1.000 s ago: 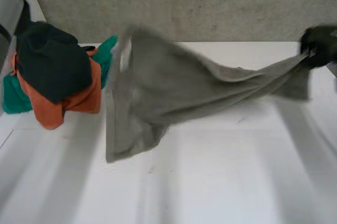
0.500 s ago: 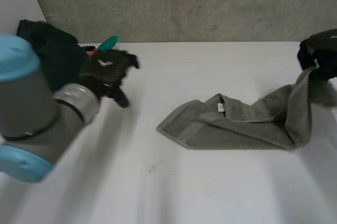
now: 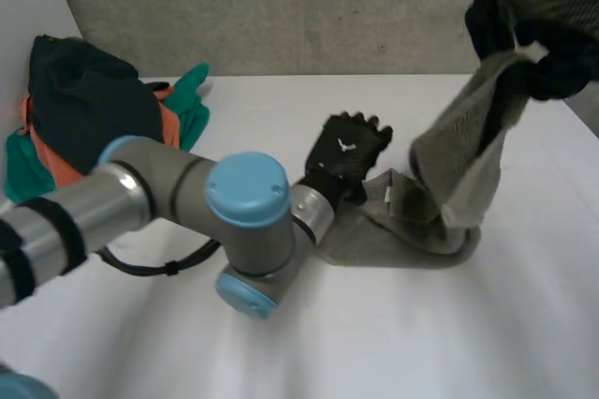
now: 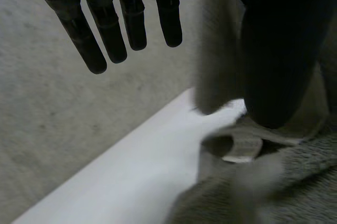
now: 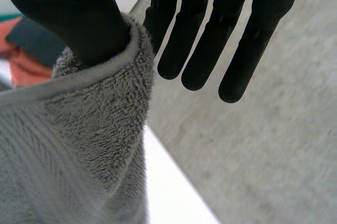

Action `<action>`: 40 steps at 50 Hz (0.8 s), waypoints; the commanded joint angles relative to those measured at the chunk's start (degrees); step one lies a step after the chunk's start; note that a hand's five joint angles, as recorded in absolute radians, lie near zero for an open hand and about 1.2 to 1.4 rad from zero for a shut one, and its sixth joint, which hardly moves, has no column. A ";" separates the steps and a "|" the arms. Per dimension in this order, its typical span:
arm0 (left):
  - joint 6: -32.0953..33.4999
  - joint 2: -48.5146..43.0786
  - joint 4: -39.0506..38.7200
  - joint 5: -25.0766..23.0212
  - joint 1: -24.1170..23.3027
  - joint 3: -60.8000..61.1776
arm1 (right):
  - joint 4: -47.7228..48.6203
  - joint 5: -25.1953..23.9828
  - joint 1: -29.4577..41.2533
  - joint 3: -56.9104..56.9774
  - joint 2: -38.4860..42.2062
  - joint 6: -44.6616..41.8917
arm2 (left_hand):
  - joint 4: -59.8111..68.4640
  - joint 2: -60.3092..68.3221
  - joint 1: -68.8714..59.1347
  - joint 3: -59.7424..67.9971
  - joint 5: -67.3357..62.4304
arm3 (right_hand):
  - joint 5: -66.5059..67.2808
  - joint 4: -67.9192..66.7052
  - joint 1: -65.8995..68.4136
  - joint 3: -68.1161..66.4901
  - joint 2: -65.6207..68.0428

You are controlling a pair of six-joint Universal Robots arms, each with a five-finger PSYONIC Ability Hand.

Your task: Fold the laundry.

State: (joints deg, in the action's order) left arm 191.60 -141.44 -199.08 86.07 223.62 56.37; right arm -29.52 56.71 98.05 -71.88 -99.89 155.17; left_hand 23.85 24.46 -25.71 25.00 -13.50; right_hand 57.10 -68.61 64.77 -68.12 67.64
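Here, fluffy grey towel (image 5: 79, 145), hemmed edge.

The setting reads as a robotics lab or test cell. The work surface is a plain white counter (image 3: 449, 343) with a smooth, unmarked top, set above a bare floor of rough grey concrete (image 3: 281, 15). A left robot arm (image 3: 245, 191) of grey metal joints and light-blue caps reaches across the counter. The laundry is laid out like test material: a heap of dark green, orange and teal clothes (image 3: 89, 118) sits at the counter's far left corner. A grey terry towel (image 3: 459, 155) has one end on the counter and the other held up by the black right hand (image 3: 538, 24).
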 commanded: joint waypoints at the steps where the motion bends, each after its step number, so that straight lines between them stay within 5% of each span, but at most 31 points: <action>1: -1.49 -5.51 0.80 -0.02 -3.02 -3.81 | 0.26 -2.66 -0.31 2.53 -3.29 4.35 | 3.68 3.06 -1.82 2.52 -4.03 | 12.90 -11.39 15.23 -11.88 12.36; 3: -2.19 -5.87 1.41 -0.02 -3.28 -3.98 | 0.61 -3.01 -0.93 3.32 -3.29 5.32 | 10.04 9.42 -8.18 8.88 -10.39 | 12.90 -11.39 15.23 -11.88 12.36; 8: -4.91 -5.52 3.52 -0.11 -2.93 -3.90 | 1.84 -3.10 -1.37 3.50 -2.68 5.67 | 56.03 55.41 -54.16 54.87 -56.37 | 12.90 -11.39 15.23 -11.88 12.36; 15: -6.33 -0.17 4.14 2.52 -0.74 -2.23 | 2.37 -2.66 -4.00 3.06 1.18 5.06 | 56.15 55.54 -54.29 55.00 -56.50 | 12.90 -11.39 15.23 -11.88 12.36; 20: -6.24 9.75 3.79 7.62 5.23 4.17 | 2.19 -2.84 -5.85 2.62 2.51 4.88 | 56.15 55.54 -54.29 55.00 -56.50 | 12.90 -11.39 15.23 -11.88 12.36; 30: -6.15 25.24 3.87 4.47 8.76 14.64 | 2.36 -3.19 -6.82 -0.36 2.51 4.88 | 56.15 55.54 -54.29 55.00 -56.50 | 12.90 -11.39 15.23 -11.88 12.36; 32: -5.98 24.81 4.23 1.48 8.41 15.79 | 2.37 -3.19 -6.73 -1.76 2.42 4.79 | 16.49 15.87 -14.63 15.33 -16.84 | 12.90 -11.39 15.23 -11.88 12.36; 33: -5.80 24.37 4.31 0.43 8.32 16.14 | 2.37 -3.19 -6.73 -2.03 2.51 4.79 | 6.99 6.37 -5.12 5.83 -7.33 | 12.90 -11.39 15.23 -11.88 12.36; 40: -5.54 11.63 4.58 -3.10 4.64 13.16 | 2.54 -3.10 -6.56 -2.30 2.33 4.97 | 8.91 8.29 -7.04 7.75 -9.25 | 12.90 -11.39 15.23 -11.88 12.36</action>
State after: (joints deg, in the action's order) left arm 185.76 -120.28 -194.69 85.47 231.62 72.46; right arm -27.16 53.54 91.31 -73.92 -97.42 159.99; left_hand 29.62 30.23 -28.78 30.46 -19.46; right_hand 57.09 -68.63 64.77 -68.12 67.64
